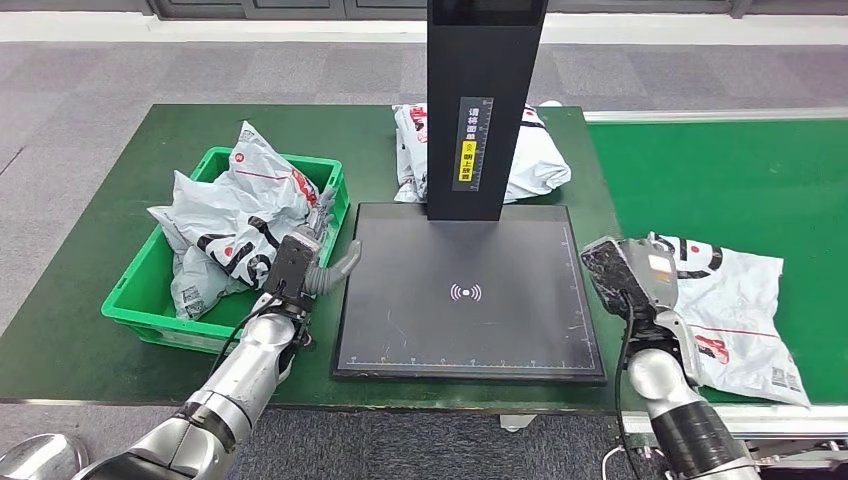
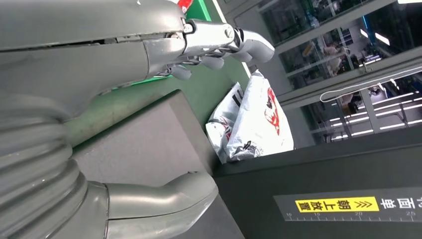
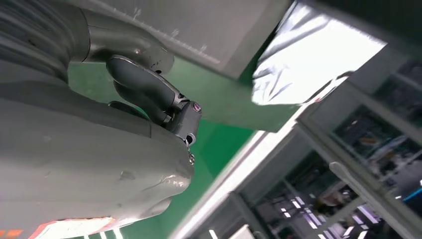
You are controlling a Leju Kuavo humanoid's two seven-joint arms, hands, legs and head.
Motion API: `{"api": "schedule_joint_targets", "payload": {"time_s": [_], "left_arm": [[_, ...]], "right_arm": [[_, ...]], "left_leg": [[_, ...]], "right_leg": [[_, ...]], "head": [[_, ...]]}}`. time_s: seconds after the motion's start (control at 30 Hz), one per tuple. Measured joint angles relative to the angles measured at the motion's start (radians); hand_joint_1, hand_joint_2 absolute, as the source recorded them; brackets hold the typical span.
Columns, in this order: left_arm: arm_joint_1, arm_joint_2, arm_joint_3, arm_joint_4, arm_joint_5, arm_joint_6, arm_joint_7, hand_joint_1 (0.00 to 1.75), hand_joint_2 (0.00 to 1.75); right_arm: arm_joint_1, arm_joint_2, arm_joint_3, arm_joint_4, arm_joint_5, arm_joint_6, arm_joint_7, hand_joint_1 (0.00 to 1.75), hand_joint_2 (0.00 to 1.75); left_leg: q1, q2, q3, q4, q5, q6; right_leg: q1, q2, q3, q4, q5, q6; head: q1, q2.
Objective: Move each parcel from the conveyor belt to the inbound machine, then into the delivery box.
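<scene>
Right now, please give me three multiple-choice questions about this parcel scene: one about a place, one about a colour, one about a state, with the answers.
1. Where does the parcel beside the right hand lie?
A. on the conveyor belt
B. in the crate
C. on the scanner plate

2. What colour is the crate?
A. blue
B. green
C. red

3. What lies on the scanner plate?
A. one parcel
B. two parcels
C. nothing

Answers:
1 A: the parcel rests on the green conveyor belt.
2 B: the crate holding parcels is green.
3 C: the scanner plate is bare, and the left hand hovers at its edge.
</scene>
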Motion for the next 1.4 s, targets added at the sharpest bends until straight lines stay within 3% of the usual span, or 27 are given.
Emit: {"api": "schedule_joint_targets", "payload": {"time_s": [0.13,0.27,0.3,0.43,0.7,1.07,1.23,1.37,1.4], "left_arm": [[0.0,-0.005,0.0,-0.003,-0.006,-0.001,0.001,0.0,1.75],[0.0,-0.009,0.0,-0.004,-0.006,-0.006,0.002,0.0,1.75],[0.0,-0.009,0.0,-0.004,-0.007,-0.007,0.002,0.0,1.75],[-0.001,-0.015,0.0,-0.004,-0.018,-0.011,0.009,0.0,1.75],[-0.008,-0.017,0.003,0.0,-0.027,-0.02,0.024,0.0,1.75],[-0.007,-0.017,0.021,-0.001,-0.03,-0.029,0.024,0.0,1.75],[0.005,-0.015,0.027,-0.007,-0.029,-0.028,0.023,0.0,1.75],[0.019,-0.014,0.029,-0.019,-0.028,-0.025,0.022,0.0,1.75],[0.021,-0.014,0.03,-0.022,-0.028,-0.025,0.022,0.0,1.75]], "right_arm": [[-0.017,0.024,0.055,0.002,0.036,-0.006,0.029,1.75,1.75],[-0.034,0.039,0.086,0.011,0.054,-0.007,0.054,0.01,1.75],[-0.037,0.041,0.091,0.015,0.062,-0.007,0.07,0.0,1.75],[-0.056,0.044,0.099,0.054,0.089,-0.006,0.141,0.0,0.0],[-0.085,0.035,0.056,0.201,0.113,-0.01,0.176,0.0,0.0],[-0.102,-0.008,-0.047,0.353,0.109,-0.004,0.156,0.0,0.0],[-0.12,-0.053,-0.092,0.454,0.081,-0.013,0.158,0.0,0.0],[-0.15,-0.082,-0.13,0.565,0.08,-0.035,0.167,0.0,1.75],[-0.158,-0.087,-0.138,0.59,0.081,-0.04,0.171,0.0,1.75]], "left_leg": [[0.0,0.001,0.0,0.0,0.0,0.0],[0.0,0.0,0.0,0.0,0.0,0.0],[0.0,0.0,0.0,0.0,0.0,0.0],[0.0,0.0,0.0,0.0,0.0,0.0],[0.0,0.0,0.0,0.001,0.0,0.0],[0.0,0.0,0.0,0.001,0.0,0.0],[0.0,0.0,0.0,0.001,0.0,0.0],[-0.001,0.0,0.0,0.001,0.0,0.0],[-0.001,0.0,0.0,0.001,0.0,0.0]], "right_leg": [[0.0,0.0,0.0,0.0,0.0,0.0],[0.0,0.0,0.0,0.0,0.0,0.0],[0.0,0.0,0.0,0.0,0.0,0.0],[0.0,0.0,0.0,0.0,0.0,0.0],[0.0,0.0,-0.001,0.0,0.0,0.0],[0.0,0.0,-0.001,0.0,0.0,0.0],[0.0,0.0,-0.001,0.0,0.0,0.0],[-0.001,0.0,-0.001,0.0,0.0,0.0],[-0.001,0.0,-0.001,0.0,0.0,0.0]], "head": [[0.0,0.0],[0.0,0.0],[0.0,0.0],[0.0,0.0],[0.0,0.0],[0.0,0.0],[0.0,0.0],[0.0,0.0],[0.0,0.0]]}}
